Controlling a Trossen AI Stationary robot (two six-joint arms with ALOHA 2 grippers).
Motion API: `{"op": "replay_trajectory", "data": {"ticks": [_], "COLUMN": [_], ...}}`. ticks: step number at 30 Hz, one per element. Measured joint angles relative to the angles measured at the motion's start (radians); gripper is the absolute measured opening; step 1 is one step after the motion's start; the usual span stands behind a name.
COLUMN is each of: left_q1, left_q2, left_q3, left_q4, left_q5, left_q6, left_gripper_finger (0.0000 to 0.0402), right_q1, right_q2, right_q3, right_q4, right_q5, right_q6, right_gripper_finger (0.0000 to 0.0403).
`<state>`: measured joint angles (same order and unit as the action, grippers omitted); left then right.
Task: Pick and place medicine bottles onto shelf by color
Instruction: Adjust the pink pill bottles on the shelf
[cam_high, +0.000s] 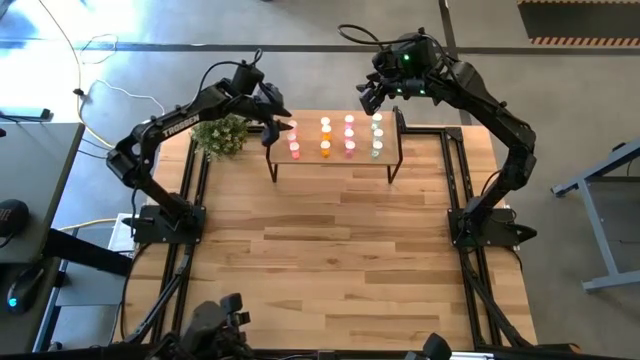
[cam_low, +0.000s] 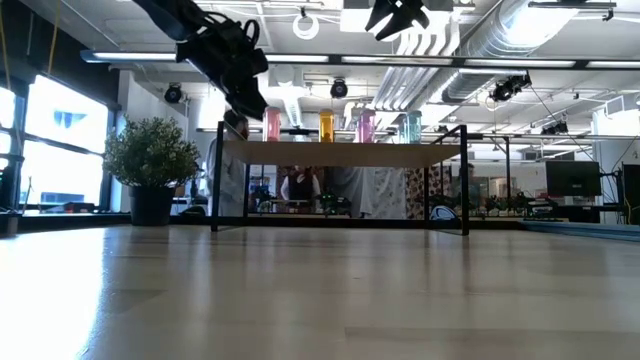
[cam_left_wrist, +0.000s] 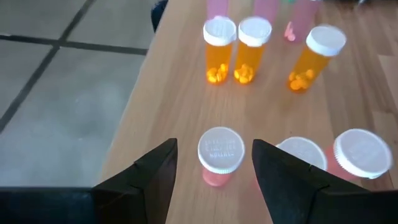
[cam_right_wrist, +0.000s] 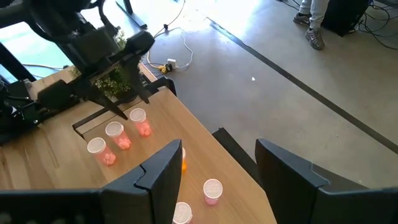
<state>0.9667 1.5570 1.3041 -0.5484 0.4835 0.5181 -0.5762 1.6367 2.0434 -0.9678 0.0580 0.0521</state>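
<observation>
Left gripper (cam_high: 283, 122) reaches forward with jaws parted, while right gripper (cam_high: 372, 95) hangs raised, jaws spread

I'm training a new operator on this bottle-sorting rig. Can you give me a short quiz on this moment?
1. True or false: the left gripper stands over a pink bottle at the shelf end nearest the plant.
2. Which bottles stand next to the pink ones? A green, B orange, C blue.
3. Fill in: the right gripper hangs above the shelf with its jaws ____ and nothing between them.

Key:
1. True; its fingers are spread either side of the cap, not touching.
2. B.
3. open.
</observation>
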Motion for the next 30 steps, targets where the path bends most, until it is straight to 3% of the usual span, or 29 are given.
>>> {"op": "replay_trajectory", "data": {"ticks": [20,30], "left_q1": [-0.012,-0.029], "left_q2": [0.019,0.019], "left_q3": [0.000,0.000], "left_q4": [0.021,0.021], "left_q5": [-0.109,-0.112], "left_q6": [0.018,0.036], "left_gripper_finger": [0.0196,0.0196], "right_q1": [0.000,0.000], "right_q2": [0.000,0.000], "right_q3": [0.000,0.000], "right_q4": [0.000,0.000], "right_q5": [-0.001,-0.001], "right_q6": [0.000,0.000], "right_gripper_finger": [0.0195,0.0195]}}
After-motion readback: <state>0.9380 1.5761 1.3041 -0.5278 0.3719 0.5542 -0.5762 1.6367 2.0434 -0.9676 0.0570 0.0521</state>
